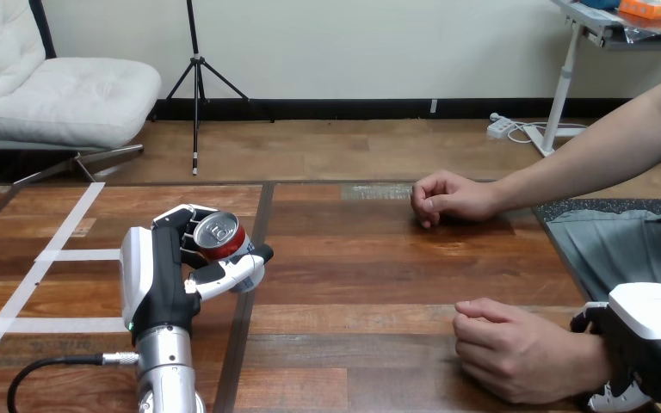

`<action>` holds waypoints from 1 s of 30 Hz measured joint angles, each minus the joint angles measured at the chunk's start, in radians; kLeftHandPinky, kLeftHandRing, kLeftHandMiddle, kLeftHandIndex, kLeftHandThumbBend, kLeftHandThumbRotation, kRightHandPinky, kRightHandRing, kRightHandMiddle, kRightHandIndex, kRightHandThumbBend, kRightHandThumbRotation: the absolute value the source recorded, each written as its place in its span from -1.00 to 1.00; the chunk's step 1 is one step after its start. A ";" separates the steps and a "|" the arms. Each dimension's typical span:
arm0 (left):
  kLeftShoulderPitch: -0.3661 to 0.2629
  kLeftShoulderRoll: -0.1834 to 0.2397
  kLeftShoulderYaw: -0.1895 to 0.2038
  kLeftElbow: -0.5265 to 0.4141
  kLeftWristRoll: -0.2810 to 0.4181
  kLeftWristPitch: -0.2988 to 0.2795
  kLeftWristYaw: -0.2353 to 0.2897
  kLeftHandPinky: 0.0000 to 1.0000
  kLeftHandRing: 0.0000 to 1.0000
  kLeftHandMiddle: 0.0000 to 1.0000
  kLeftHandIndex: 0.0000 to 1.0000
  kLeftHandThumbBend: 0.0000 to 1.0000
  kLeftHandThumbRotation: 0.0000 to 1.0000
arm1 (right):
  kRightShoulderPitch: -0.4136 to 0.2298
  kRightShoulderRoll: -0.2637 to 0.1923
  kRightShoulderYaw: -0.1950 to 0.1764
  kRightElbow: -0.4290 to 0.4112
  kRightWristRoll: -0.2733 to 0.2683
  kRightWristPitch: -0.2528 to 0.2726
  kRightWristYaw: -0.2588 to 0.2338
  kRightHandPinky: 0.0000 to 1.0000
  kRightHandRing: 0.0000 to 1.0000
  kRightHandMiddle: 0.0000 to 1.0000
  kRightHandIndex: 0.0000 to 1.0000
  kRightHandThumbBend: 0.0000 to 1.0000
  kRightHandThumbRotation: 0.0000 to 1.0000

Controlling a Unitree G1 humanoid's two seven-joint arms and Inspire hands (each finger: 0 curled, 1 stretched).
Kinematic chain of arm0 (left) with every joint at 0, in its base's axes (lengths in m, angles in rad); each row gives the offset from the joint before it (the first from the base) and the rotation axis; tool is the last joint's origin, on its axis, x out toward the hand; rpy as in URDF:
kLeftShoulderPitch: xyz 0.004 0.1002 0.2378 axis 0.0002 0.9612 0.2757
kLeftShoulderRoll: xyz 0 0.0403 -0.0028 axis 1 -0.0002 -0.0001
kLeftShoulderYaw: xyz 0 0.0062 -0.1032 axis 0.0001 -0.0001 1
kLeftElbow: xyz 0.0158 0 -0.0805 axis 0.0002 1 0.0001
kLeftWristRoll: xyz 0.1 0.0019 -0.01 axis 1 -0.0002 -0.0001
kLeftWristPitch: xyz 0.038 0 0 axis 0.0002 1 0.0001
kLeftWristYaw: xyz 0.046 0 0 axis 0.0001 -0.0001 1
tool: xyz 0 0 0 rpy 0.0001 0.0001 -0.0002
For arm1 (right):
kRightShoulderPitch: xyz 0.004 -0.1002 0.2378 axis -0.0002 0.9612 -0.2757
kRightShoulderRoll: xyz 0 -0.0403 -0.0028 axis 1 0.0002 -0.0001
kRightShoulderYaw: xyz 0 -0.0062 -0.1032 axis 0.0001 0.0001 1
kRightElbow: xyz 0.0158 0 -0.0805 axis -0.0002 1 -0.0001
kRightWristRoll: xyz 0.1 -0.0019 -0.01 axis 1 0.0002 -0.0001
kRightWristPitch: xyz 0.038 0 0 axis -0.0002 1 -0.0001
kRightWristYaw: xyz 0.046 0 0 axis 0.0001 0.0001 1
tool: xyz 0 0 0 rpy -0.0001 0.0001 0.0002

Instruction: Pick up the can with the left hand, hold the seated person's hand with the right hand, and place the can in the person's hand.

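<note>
Two hands are busy. At the left, your left hand (168, 284) has fingers and thumb wrapped round the red can (219, 237), which is tipped with its top facing up, above the wooden table (353, 284). Right of centre, the person's far hand (447, 198) rests fisted on the table. At the lower right, your right hand (654, 327) clasps the wrist of the person's near hand (516, 353), well apart from the can.
</note>
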 measured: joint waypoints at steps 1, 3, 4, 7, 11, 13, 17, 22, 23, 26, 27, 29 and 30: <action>0.000 0.000 0.000 0.000 0.000 0.000 0.000 -0.21 -0.15 -0.08 -0.04 0.24 -1.00 | 0.000 -0.002 0.000 0.000 -0.001 0.000 0.000 0.02 0.32 0.49 0.53 0.40 -1.00; 0.000 0.000 0.000 0.000 0.000 0.000 0.000 -0.21 -0.15 -0.08 -0.04 0.24 -1.00 | 0.000 -0.005 0.000 0.001 -0.002 0.000 0.000 -0.01 0.31 0.47 0.52 0.38 -1.00; 0.000 0.000 0.000 0.000 0.000 0.000 0.000 -0.21 -0.15 -0.08 -0.04 0.24 -1.00 | 0.000 -0.006 0.000 0.001 -0.003 0.000 0.000 -0.02 0.30 0.47 0.51 0.37 -1.00; 0.000 0.000 0.000 0.000 0.001 0.003 0.000 -0.20 -0.14 -0.08 -0.03 0.23 -1.00 | 0.001 -0.009 0.000 0.001 -0.004 0.000 -0.003 -0.03 0.29 0.45 0.50 0.39 -1.00; 0.000 0.000 0.000 0.000 0.001 0.007 0.000 -0.21 -0.14 -0.07 -0.03 0.23 -1.00 | 0.001 -0.010 0.000 0.003 -0.006 0.002 -0.004 0.01 0.32 0.47 0.50 0.47 -1.00; 0.000 0.000 0.000 0.000 0.001 0.008 0.000 -0.21 -0.14 -0.07 -0.03 0.23 -1.00 | 0.000 -0.011 0.000 0.004 -0.007 0.004 -0.004 0.03 0.35 0.49 0.50 0.48 -1.00; 0.000 0.000 0.000 0.000 0.001 0.008 0.000 -0.22 -0.15 -0.08 -0.03 0.23 -1.00 | 0.000 -0.012 0.000 0.008 -0.009 0.006 -0.004 0.05 0.39 0.51 0.50 0.48 -1.00; 0.000 0.000 0.000 0.000 0.001 0.008 0.000 -0.22 -0.15 -0.08 -0.03 0.23 -1.00 | -0.005 -0.012 0.000 0.014 -0.010 0.010 0.001 0.05 0.39 0.52 0.50 0.52 -1.00; 0.000 0.000 0.000 0.000 0.001 0.008 0.000 -0.21 -0.15 -0.08 -0.03 0.23 -1.00 | -0.006 -0.012 0.000 0.014 -0.010 0.011 0.002 0.04 0.38 0.51 0.50 0.48 -1.00; 0.000 0.000 0.000 0.000 0.001 0.008 0.000 -0.20 -0.14 -0.08 -0.04 0.23 -1.00 | -0.008 -0.012 0.000 0.017 -0.010 0.011 0.003 0.03 0.36 0.49 0.49 0.46 -1.00; 0.000 0.000 0.000 0.000 0.001 0.008 0.000 -0.20 -0.14 -0.08 -0.04 0.23 -1.00 | -0.008 -0.012 0.000 0.017 -0.010 0.011 0.003 0.02 0.36 0.48 0.48 0.45 -1.00; 0.000 0.000 0.000 0.000 0.001 0.008 0.000 -0.20 -0.14 -0.08 -0.04 0.23 -1.00 | -0.009 -0.012 0.000 0.018 -0.010 0.011 0.002 0.00 0.31 0.44 0.45 0.47 -1.00; 0.000 0.000 0.000 0.000 0.001 0.008 0.000 -0.20 -0.14 -0.08 -0.04 0.23 -1.00 | -0.009 -0.012 0.000 0.018 -0.010 0.011 0.002 -0.03 0.27 0.41 0.43 0.48 -1.00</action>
